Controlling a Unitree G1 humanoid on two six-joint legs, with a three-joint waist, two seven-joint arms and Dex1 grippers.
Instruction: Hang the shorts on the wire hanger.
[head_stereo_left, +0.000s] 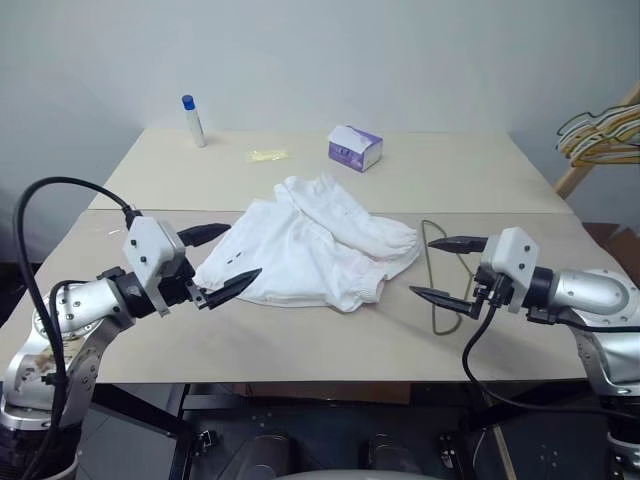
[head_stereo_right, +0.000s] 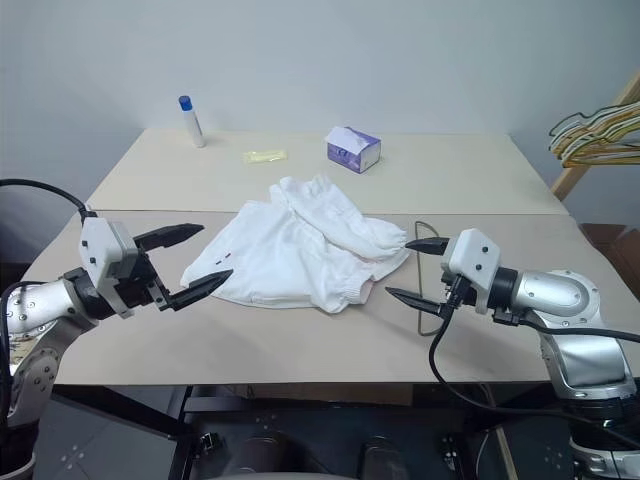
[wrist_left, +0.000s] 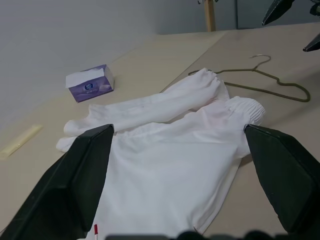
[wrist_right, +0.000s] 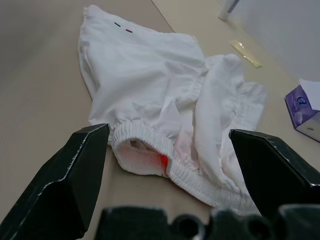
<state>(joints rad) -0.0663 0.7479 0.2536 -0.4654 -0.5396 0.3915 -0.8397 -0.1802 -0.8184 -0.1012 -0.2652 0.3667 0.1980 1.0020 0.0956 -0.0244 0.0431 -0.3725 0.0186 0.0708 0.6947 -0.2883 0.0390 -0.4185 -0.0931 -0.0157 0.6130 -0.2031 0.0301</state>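
The white shorts (head_stereo_left: 315, 245) lie crumpled in the middle of the near table, ruffled hems toward the right. The thin olive wire hanger (head_stereo_left: 436, 272) lies flat on the table just right of them, its upper part beside the shorts' hem. My left gripper (head_stereo_left: 224, 258) hovers open at the shorts' left edge, fingers pointing at the cloth, holding nothing. My right gripper (head_stereo_left: 446, 270) is open above the hanger, pointing left toward the shorts, holding nothing. In the left wrist view the shorts (wrist_left: 170, 150) and hanger (wrist_left: 260, 82) lie ahead of its fingers; in the right wrist view the shorts (wrist_right: 165, 95) do too.
A purple tissue box (head_stereo_left: 355, 148), a white bottle with a blue cap (head_stereo_left: 192, 120) and a pale yellow strip (head_stereo_left: 266, 155) sit on the far table. A bunch of mixed-colour hangers (head_stereo_left: 603, 135) hangs on a wooden rack at the right edge.
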